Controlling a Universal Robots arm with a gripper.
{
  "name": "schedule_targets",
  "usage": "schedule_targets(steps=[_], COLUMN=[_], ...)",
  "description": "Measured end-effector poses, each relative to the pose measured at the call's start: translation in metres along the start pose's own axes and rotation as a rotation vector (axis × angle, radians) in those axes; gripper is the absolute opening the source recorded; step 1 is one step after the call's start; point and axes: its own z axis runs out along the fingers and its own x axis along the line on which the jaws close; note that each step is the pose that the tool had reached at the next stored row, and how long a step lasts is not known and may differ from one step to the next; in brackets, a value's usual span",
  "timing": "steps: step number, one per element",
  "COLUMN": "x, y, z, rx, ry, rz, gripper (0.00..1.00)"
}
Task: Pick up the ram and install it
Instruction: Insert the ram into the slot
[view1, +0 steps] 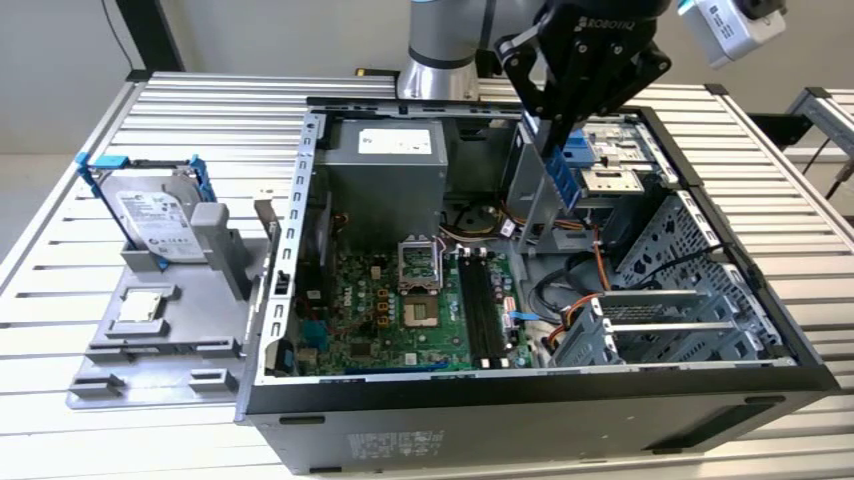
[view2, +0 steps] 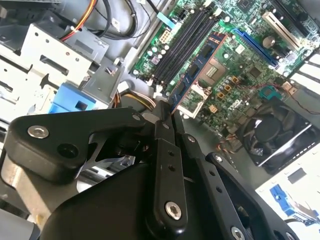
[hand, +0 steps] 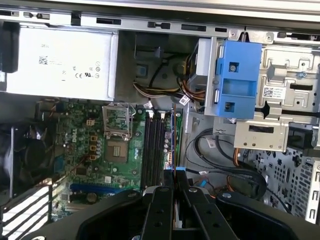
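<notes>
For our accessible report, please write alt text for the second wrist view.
The black gripper holds the blue ram by one end above the green motherboard. The ram hangs close to the long black slots and is not yet seated in one.

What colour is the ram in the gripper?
The ram is blue with black chips; best in the second wrist view.

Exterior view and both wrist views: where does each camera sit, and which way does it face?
Exterior view: off the arm, above the computer case, looking down into it; arm and gripper show.
First wrist view: on the wrist, facing down past the gripper onto the motherboard.
Second wrist view: on the wrist, looking along the held ram.
Both wrist views share the motherboard.
</notes>
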Motion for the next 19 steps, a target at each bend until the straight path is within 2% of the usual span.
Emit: schedule_targets(steps=[19], x=[-0.0001], y=[-0.0001], z=[0.0050], rx=[-0.0001], ry=[0.0002], rz=[0.008], gripper=[0.00])
